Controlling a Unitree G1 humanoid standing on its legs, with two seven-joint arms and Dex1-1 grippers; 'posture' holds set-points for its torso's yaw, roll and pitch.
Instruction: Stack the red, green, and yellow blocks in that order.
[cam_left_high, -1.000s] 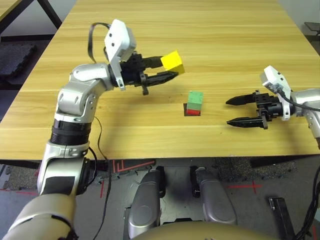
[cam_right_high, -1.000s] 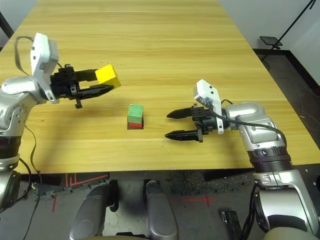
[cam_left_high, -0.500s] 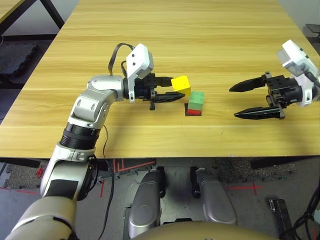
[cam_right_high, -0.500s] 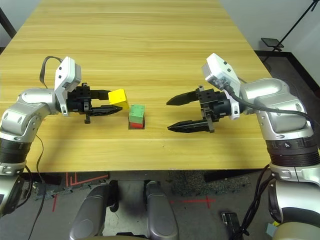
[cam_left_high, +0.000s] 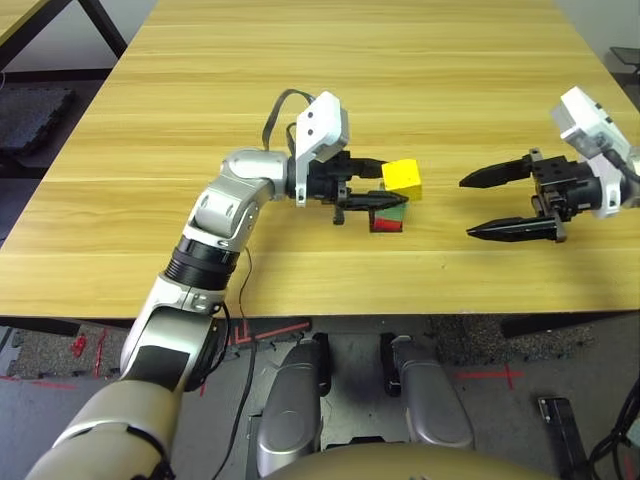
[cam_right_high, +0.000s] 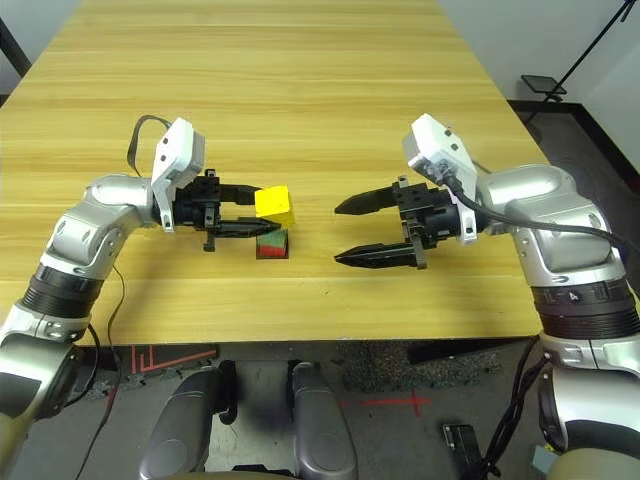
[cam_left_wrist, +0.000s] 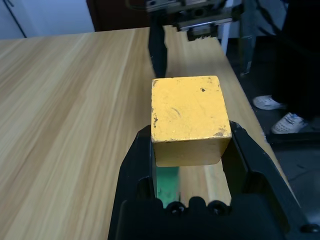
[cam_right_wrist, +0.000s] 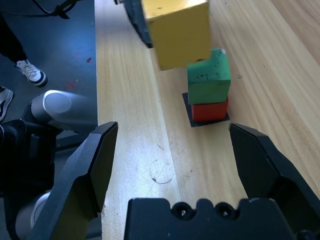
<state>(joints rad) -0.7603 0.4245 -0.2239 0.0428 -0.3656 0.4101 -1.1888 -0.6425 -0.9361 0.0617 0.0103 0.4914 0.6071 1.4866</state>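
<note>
Starting on the left, you have your left hand (cam_left_high: 368, 186) clenched on the yellow block (cam_left_high: 402, 178), its two fingers gripping the sides. The cube is held up off the desk (cam_left_high: 300, 270), near the green block and, in the head views, partly overlapping it; it doesn't look set down on anything.

Next along, beside and below that grip, is your pile: the green block (cam_right_wrist: 209, 80) sits on top of the red block (cam_right_wrist: 210, 111), and the red one rests on the flat black square patch (cam_right_wrist: 190, 116) on the desk. Two of the three levels are built, in the order asked for. What you have left is the yellow one: bring it squarely over the green, lower it until it bears, then let go and back off. I'd judge you well past halfway, with only the final placement and release to come.

Over on the right, your right hand (cam_right_high: 374, 229) is released, fingers spread wide with nothing between them, pointing towards the pile and well apart from it.

Counting up, you have one red block, one green and one yellow, three cubes in all: two stacked, one in your grip. There is one black patch, and you have two hands, one loaded and one free.
</note>
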